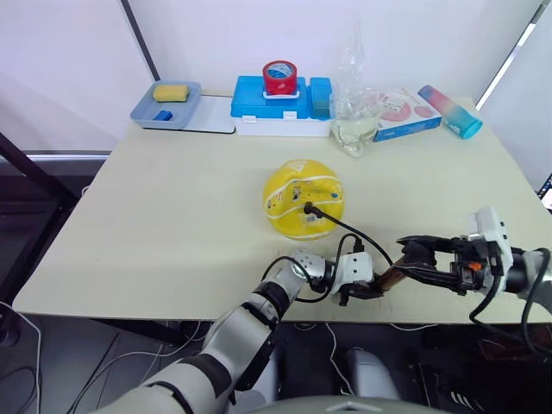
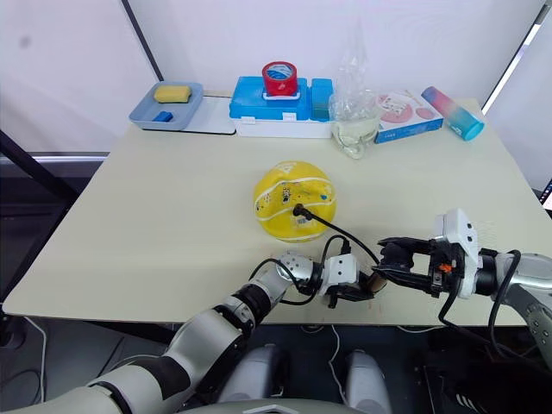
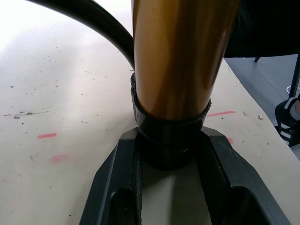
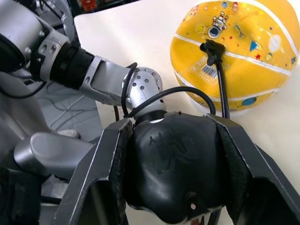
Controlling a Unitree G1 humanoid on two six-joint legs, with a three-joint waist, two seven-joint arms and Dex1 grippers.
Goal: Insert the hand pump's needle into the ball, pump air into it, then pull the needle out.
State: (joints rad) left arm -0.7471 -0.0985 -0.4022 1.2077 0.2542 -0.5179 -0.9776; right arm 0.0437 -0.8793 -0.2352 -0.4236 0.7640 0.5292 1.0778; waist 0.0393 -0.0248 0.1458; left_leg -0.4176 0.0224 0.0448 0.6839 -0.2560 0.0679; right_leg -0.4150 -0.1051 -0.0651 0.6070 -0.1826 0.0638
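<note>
The yellow ball (image 1: 304,198) with white seams rests mid-table. The black fitting (image 4: 212,47) at the hose's tip sits against the ball's skin, and the needle itself is hidden in it. The thin black hose (image 1: 354,233) curves back to the hand pump (image 1: 388,278), which is held low near the table's front edge. My left gripper (image 1: 355,291) is shut on the pump's black end cap below the gold barrel (image 3: 178,56). At the opposite end, my right gripper (image 1: 416,255) is shut on the pump's black handle (image 4: 173,164).
Along the far edge stand a grey tray (image 1: 142,114) with a yellow sponge, a blue box (image 1: 259,102) topped by a red tape roll (image 1: 280,78), a clear plastic bag (image 1: 354,121), a pink box (image 1: 404,116) and a pink-blue tube (image 1: 450,110).
</note>
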